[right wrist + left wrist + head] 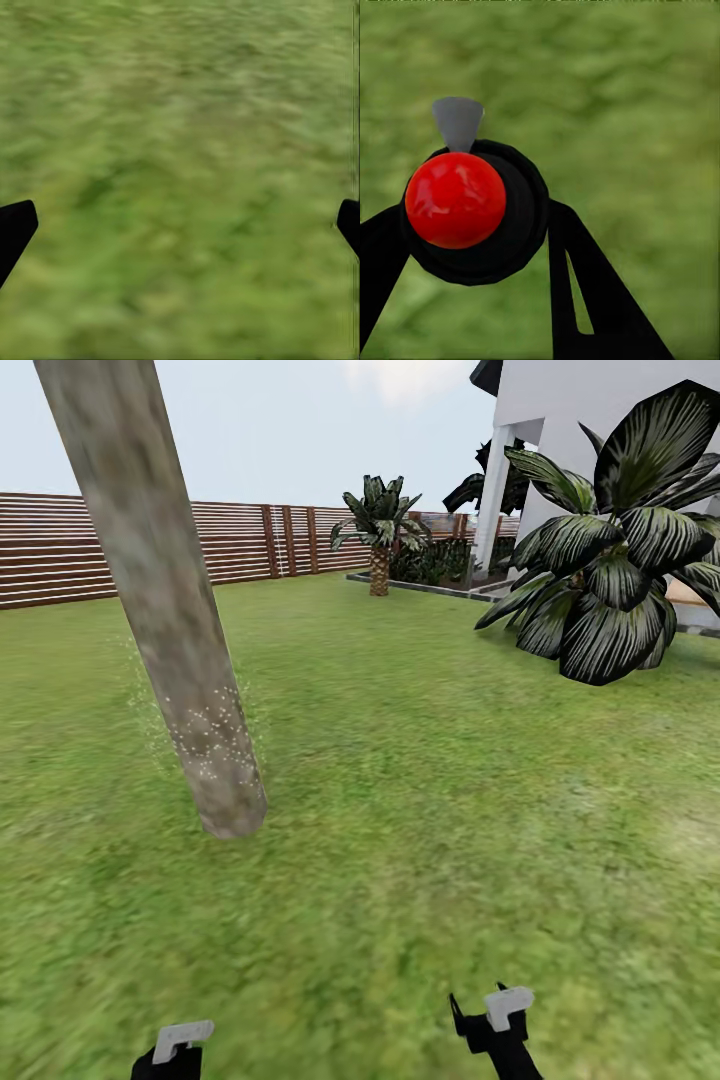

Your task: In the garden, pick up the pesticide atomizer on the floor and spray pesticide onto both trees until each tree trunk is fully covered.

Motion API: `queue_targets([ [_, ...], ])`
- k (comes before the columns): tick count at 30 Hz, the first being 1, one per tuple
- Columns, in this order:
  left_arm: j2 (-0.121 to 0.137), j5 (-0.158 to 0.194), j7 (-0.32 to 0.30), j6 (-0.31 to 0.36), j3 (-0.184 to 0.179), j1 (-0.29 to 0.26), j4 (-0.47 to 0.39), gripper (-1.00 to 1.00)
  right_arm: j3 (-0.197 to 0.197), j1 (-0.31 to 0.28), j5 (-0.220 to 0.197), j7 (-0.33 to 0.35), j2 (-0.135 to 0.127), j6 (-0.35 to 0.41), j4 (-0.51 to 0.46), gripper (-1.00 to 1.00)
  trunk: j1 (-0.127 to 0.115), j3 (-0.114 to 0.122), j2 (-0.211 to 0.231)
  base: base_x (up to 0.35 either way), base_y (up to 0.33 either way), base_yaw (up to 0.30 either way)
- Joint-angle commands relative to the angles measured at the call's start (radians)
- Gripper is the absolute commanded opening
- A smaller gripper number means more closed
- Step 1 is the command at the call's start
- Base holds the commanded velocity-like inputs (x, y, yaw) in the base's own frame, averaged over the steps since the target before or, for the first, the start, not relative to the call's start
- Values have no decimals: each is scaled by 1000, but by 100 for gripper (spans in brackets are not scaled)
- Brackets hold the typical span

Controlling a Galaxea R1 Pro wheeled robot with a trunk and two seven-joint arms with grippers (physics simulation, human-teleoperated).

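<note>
Atomizer (pixel 465 202) gripped between left claw (pixel 472 247) fingers; pesticide (pixel 210 730) speckles trunk (pixel 170 610).

Bright, even daylight; shadowless grass (pixel 420 840) renders soft and blurry.

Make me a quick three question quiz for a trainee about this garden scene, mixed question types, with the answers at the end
1. True or false: whitish pesticide specks show on the lower tree trunk.
2. Which claw is shut on the atomizer with the red knob? A) left B) right
3. Fill in: the right claw is spread open over bare ____.

Key: 1 true. 2 A, the left claw. 3 grass.
</note>
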Motion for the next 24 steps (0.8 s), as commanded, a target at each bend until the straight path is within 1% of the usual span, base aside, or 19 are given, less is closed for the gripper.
queue_targets([
  [1,0,0,-1,0,0,0,0,-100,-2,0,0,0,-2,0,0,100,0,0,0,0,0,0],
  [3,1,0,-1,1,0,1,0,-100,-27,0,0,0,-7,0,1,100,0,0,0,0,0,0],
  [5,2,1,-1,1,0,1,0,-100,-71,0,0,0,-9,1,0,100,0,0,0,0,0,-17],
  [7,1,1,-1,1,0,1,1,-100,-122,0,1,1,-10,1,-1,100,0,0,0,0,0,-169],
  [8,0,1,-1,1,0,1,1,-100,-140,0,1,1,-11,2,0,100,0,0,0,0,0,-232],
  [9,0,1,-1,1,0,1,1,-100,-149,0,1,1,-10,2,0,100,0,0,0,0,0,-248],
  [12,0,2,-1,1,0,5,1,-100,-157,0,1,2,-10,2,3,100,0,0,0,0,0,-260],
  [20,1,2,-1,-1,0,11,1,-100,-158,0,1,2,-8,3,5,100,0,0,0,-4,0,-264],
  [24,0,2,-1,-1,0,11,1,-100,-158,0,1,2,-8,3,6,100,0,0,0,-288,-13,-265],
])
